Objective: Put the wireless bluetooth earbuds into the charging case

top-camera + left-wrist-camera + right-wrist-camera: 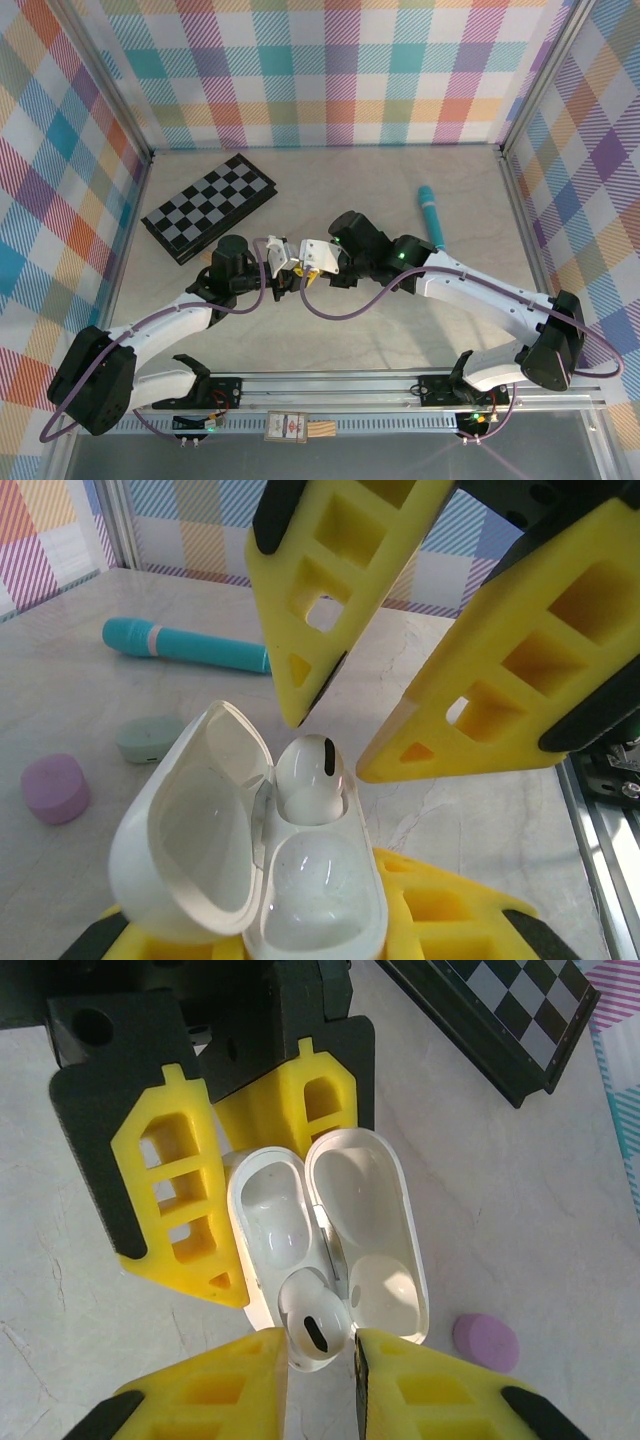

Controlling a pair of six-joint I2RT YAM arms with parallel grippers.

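From the overhead camera, the two arms are meeting over the middle of the table (pixel 330 180). The left gripper (pixel 283 258) and right gripper (pixel 312 270) are standing tip to tip, with a chessboard (pixel 210 207) lying behind on the left and a teal pen (pixel 432 215) well apart on the right. In the left wrist view, the left gripper's yellow fingers (pixel 440 915) are clamping the white charging case (pixel 300 910), its lid (pixel 190 830) hanging open. A white earbud (pixel 308 775) is sitting in the far socket, and the right gripper's fingers (pixel 320 580) are hovering parted just above it. A pale green case (pixel 148 738) and a lilac puck (pixel 55 788) are resting near the pen. In the right wrist view, the right fingertips (pixel 240 1375) are standing apart on either side of the earbud (pixel 312 1320); whether they are touching it is unclear. The case (pixel 275 1210) is sitting gripped between the left fingers (pixel 180 1200).
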